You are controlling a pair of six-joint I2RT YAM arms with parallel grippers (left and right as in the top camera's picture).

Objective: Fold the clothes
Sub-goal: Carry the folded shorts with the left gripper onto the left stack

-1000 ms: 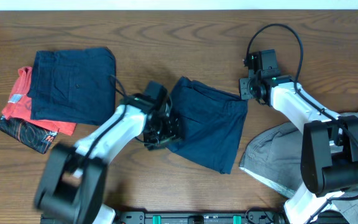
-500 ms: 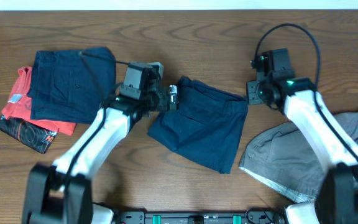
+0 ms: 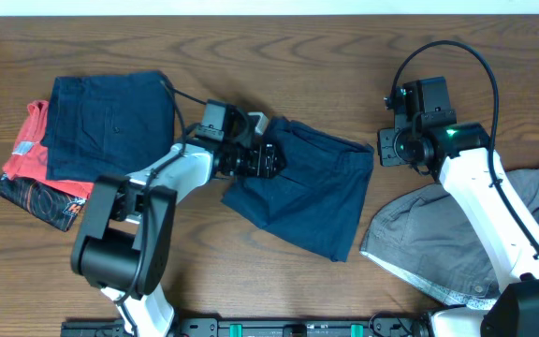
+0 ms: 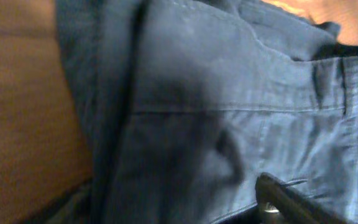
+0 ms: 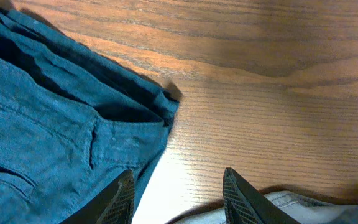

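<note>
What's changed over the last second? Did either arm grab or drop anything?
The left gripper swung from the near-left corner of the navy shorts to their far-left edge and sits over the cloth; grip unclear. The right gripper drifted slightly right, away from the shorts' far-right corner, open and empty. The folded navy pile, red garment and grey garment stayed put.

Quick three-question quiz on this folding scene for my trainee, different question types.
1. True or false: the right claw is shut on the middle navy shorts.
2. What lies under the folded navy shorts? A) a red shirt B) a towel C) a sock
3. Fill in: the grey garment lies on the robot's ___ side.
Key: 1 false; 2 A; 3 right.
</note>
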